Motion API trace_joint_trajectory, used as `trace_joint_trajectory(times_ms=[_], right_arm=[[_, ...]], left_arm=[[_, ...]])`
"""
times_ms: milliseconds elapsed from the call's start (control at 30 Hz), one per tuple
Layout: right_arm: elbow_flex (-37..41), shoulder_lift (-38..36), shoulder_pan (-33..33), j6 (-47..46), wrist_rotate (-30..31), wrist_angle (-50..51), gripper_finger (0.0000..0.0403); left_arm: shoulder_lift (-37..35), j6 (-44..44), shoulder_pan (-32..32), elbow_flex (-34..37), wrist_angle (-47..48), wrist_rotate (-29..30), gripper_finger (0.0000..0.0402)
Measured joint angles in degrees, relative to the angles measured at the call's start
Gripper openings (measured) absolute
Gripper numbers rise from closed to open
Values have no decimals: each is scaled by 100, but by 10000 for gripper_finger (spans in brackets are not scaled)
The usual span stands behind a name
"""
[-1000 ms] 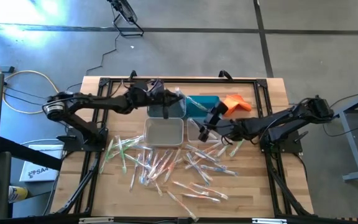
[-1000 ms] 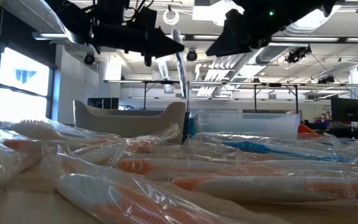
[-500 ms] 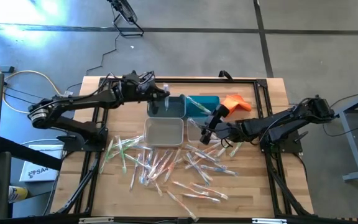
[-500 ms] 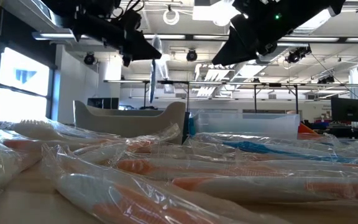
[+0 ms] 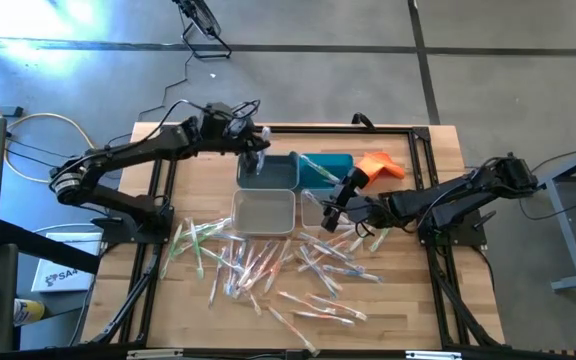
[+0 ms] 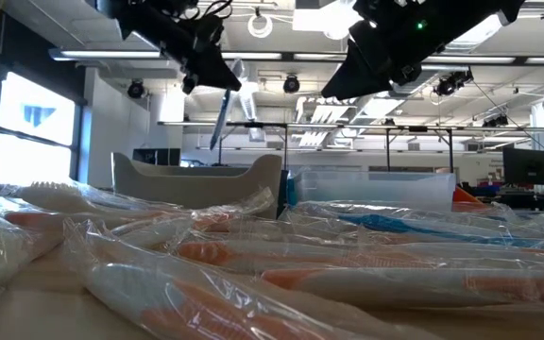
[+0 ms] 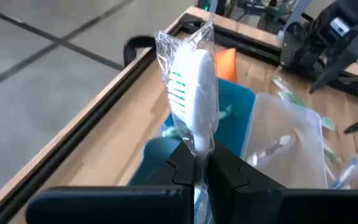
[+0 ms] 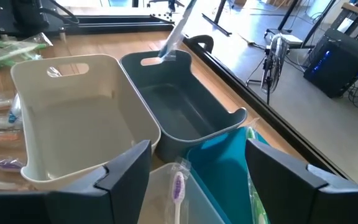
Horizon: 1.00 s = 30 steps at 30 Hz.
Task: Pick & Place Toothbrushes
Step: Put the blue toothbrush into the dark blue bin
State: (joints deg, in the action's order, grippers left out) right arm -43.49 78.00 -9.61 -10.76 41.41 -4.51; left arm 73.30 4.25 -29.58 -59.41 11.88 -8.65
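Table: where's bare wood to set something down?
Free: the strip along the table's left edge, and the right side beyond the right gripper. Crowded: the toothbrushes below the bins.

The only lettering in sight sits on a white box [image 5: 60, 275] on the floor left of the tabletop [image 5: 168, 320]; it seems to begin "SA", but the rest is too small to read. Nothing else carries legible text.
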Motion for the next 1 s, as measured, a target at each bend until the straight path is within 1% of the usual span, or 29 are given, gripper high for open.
trace_joint_trajectory(times_ms=[300,700,1000], right_arm=[[2,0,0,2,0,0,254],[2,0,0,0,0,0,254],[2,2,0,-144,-2,0,254]], left_arm=[[492,-101,-2,-73,279,49,12],[1274,-83,-2,-75,351,64,12],[1586,33,-2,-75,376,62,12]])
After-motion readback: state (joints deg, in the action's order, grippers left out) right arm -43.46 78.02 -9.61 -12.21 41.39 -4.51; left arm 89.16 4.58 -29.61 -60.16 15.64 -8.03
